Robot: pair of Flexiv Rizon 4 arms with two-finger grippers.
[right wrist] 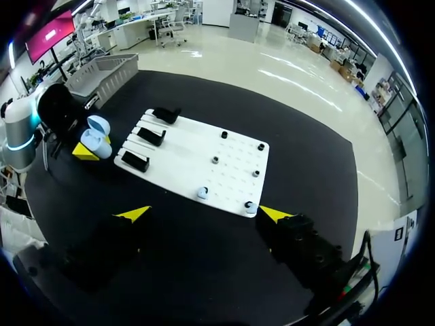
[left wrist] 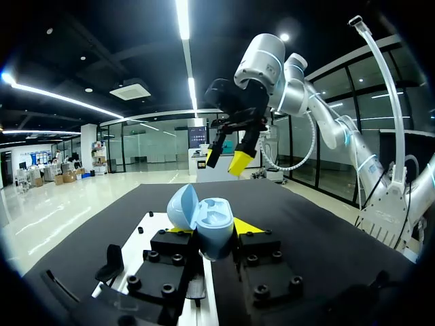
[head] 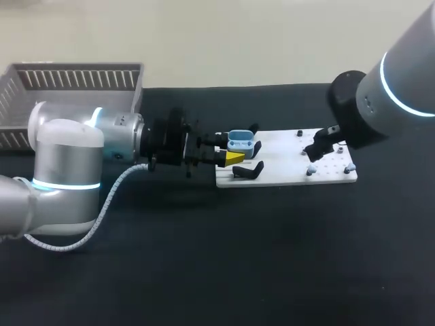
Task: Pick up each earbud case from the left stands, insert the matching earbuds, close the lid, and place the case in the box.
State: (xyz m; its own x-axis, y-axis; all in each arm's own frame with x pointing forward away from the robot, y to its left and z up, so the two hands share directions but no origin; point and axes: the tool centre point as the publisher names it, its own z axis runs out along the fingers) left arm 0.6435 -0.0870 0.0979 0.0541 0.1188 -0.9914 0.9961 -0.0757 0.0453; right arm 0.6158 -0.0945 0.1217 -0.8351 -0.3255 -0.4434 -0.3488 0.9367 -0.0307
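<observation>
- Left gripper (left wrist: 213,229) clamped on the light-blue case (left wrist: 215,216), lid flipped open, just beside the stands' end of the white board (right wrist: 183,153).
- Right gripper (right wrist: 204,214) spread wide, nothing in it, above the board's other end.
- Three black stands (right wrist: 150,136) on the board; two pale earbuds (right wrist: 202,193) on pegs near its edge.
- Black table (head: 204,272); grey basket (head: 75,85) at the back left corner.

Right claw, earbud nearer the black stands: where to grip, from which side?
Probably take the earbud by its raised top, coming straight down. It sits proud of the flat white board with nothing beside it, and the open right claw hangs over that board.
</observation>
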